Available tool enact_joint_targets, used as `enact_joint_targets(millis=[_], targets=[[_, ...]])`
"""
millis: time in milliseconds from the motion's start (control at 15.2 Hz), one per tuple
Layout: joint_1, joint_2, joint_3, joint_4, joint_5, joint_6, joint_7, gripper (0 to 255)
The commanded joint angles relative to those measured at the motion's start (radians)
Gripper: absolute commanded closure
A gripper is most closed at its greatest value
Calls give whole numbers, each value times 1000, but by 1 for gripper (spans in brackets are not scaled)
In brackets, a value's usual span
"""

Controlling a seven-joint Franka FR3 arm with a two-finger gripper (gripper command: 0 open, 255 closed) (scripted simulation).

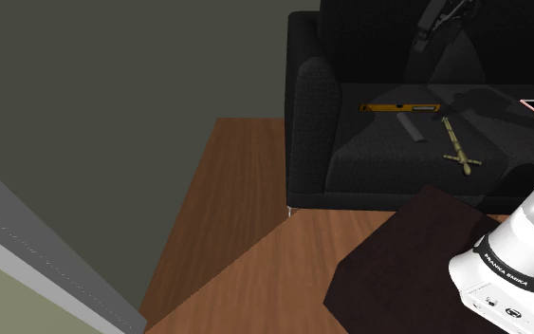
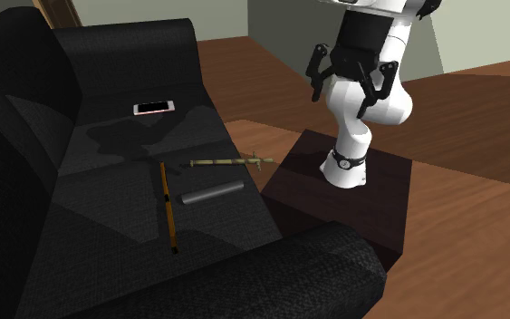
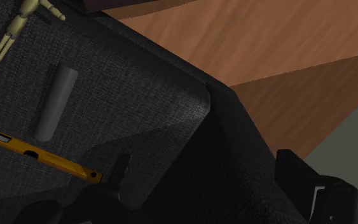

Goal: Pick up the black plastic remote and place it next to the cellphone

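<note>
Gripper is open, empty, up over the sofa, near its armrest; grey remote lies on sofa seat, well to second exterior view's left, long axis crosswise to yellow level.

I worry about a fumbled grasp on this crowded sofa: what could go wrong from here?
The grey remote lies close between the yellow level and the olive stick figure, so the open hand might nudge or clasp a neighbour. The remote is slim and lies flat on the sofa seat, so the hand may slip off it. The phone sits toward the backrest; the carry there may brush the olive figure.
</note>
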Motion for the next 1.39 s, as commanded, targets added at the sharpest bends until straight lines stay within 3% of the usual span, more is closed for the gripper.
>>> enact_joint_targets(millis=[0, 792, 1320], targets=[[0, 0, 0, 0, 0, 0, 0, 0], [-106, 219, -179, -95, -32, 270, 3, 0], [-156, 425, -305, -99, -7, 443, -18, 0]])
